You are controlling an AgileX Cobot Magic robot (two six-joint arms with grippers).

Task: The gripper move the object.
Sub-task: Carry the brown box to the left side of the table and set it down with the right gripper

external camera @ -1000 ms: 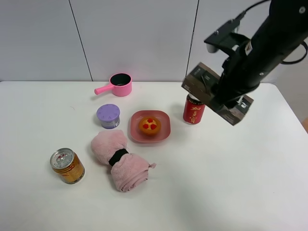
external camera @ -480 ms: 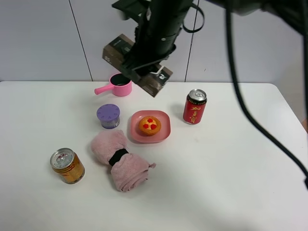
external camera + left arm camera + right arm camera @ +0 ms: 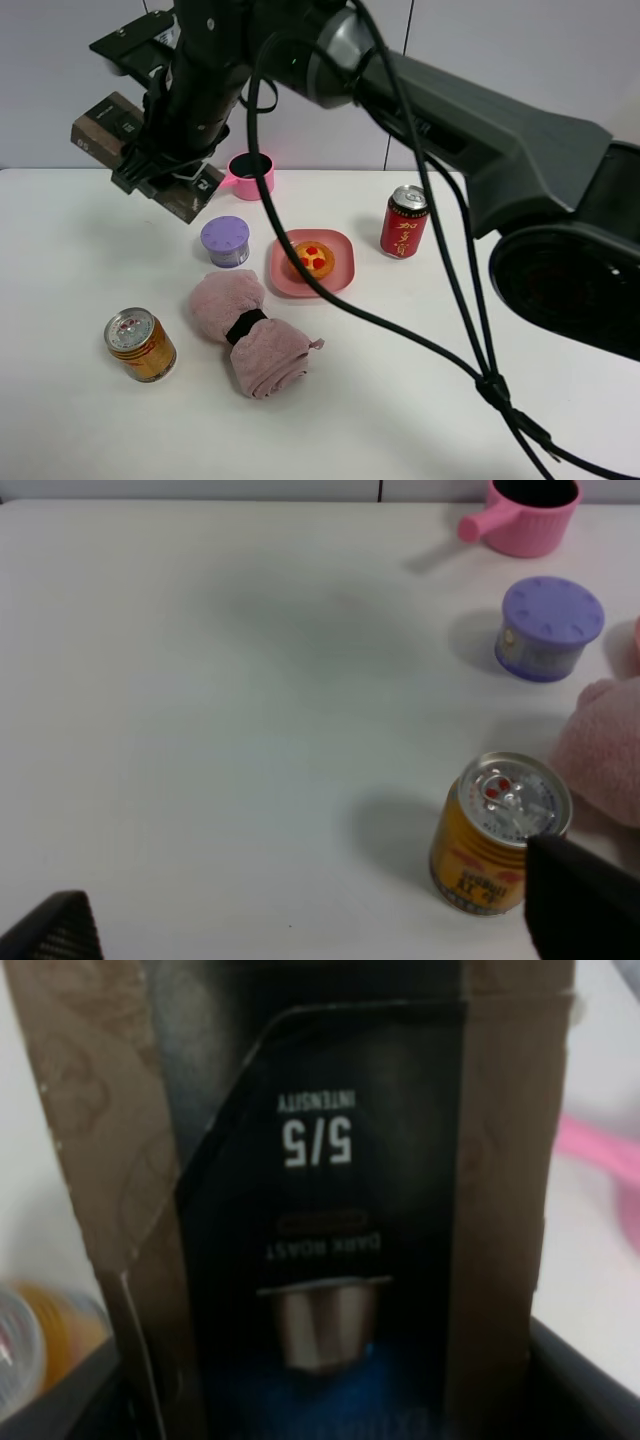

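Observation:
My right gripper reaches across the middle and is shut on the long dark brown carton, holding it tilted in the air above the table's back left, to the left of the purple tin. In the right wrist view the carton fills the frame, with white print "5/5 INTENSITY", and the gripper clamps it low down. My left gripper is open and empty; its fingertips show at the frame's corners, above the table near the gold can. The left gripper does not show in the exterior view.
On the white table stand a pink pot, a purple-lidded tin, a pink plate with a tart, a red can, a gold can and a rolled pink towel.
My right arm has swung the carton from the right side, past the red can and the pink pot, to the back left. The things on the table have not moved.

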